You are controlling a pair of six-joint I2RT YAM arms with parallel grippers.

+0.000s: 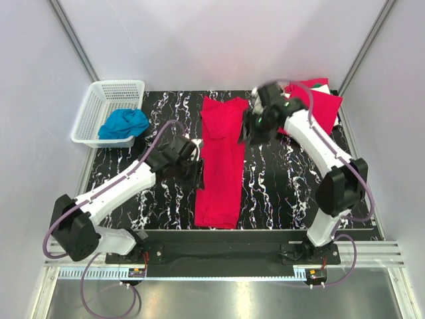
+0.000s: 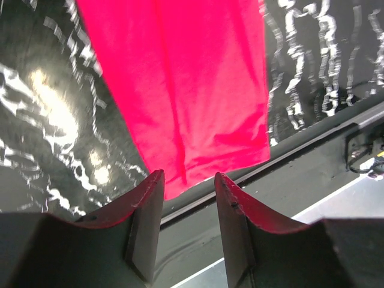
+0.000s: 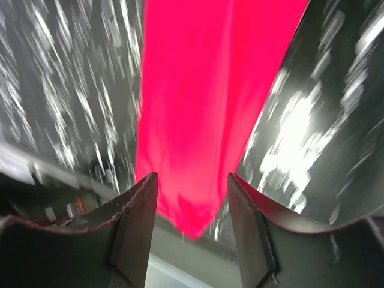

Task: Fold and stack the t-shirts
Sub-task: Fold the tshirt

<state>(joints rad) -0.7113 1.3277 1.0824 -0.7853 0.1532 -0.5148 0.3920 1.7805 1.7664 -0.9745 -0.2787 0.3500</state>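
We keep our left gripper [image 2: 188, 179] and right gripper [image 3: 192, 179] spread apart, empty, flanking the long folded bright red cotton t-shirt [image 1: 221, 159].

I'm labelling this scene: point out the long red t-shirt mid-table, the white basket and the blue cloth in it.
long red t-shirt [image 1: 220, 166], top view, middle of the fabric.
white basket [image 1: 119, 84], top view, far rim.
blue cloth [image 1: 124, 124], top view, centre of the bundle.

Bright, even light from overhead; glare blooms white on the glossy counter [image 2: 54, 102]. The right wrist view is motion-smeared, and the right claw [image 1: 248, 131] blurs from above.
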